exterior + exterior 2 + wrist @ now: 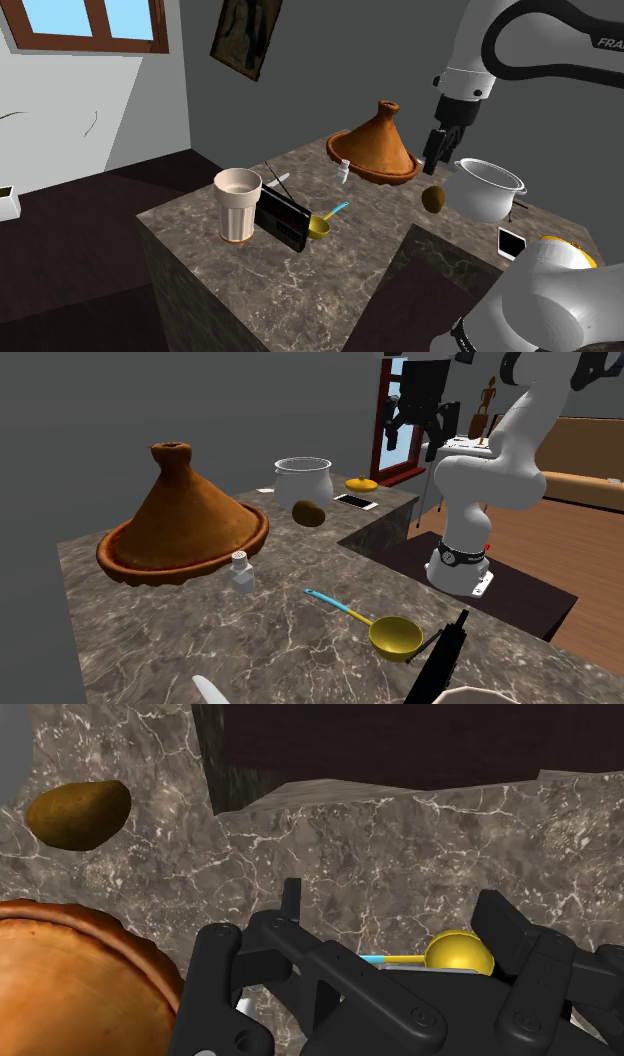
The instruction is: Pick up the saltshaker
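Note:
The saltshaker (344, 171) (241, 570) is a small pale shaker with a perforated cap. It stands upright on the marble counter, a little apart from the rim of the brown tagine (376, 145) (180, 512) (70, 974). My gripper (433, 165) (411, 444) (393, 904) hangs open well above the counter, past the tagine toward the shoulder view's right, off to the side of a brown potato (433, 199) (309, 513) (78, 812). Nothing is between its fingers. It is well apart from the shaker.
A white pot (485, 187) (303, 477) stands behind the potato, with a phone (511, 242) (355, 502) beside it. A yellow ladle (320, 225) (390, 635) (458, 952), a black radio (282, 218) and a tall cup (238, 203) sit nearer the counter's front edge (200, 235).

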Action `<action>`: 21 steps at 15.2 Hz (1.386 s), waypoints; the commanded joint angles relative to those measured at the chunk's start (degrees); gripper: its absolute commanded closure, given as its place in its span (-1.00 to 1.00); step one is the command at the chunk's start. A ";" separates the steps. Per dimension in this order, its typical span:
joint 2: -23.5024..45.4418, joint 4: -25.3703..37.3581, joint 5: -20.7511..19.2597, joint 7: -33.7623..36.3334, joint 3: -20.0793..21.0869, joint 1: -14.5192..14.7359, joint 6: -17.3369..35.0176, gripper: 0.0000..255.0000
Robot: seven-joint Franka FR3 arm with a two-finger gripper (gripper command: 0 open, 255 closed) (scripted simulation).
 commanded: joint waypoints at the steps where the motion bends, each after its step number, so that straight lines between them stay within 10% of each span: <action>1: 0.00 0.00 0.00 0.00 0.00 0.00 0.00 -1.00; 21: 33.98 5.94 -2.41 -18.62 -12.63 1.07 37.07 -1.00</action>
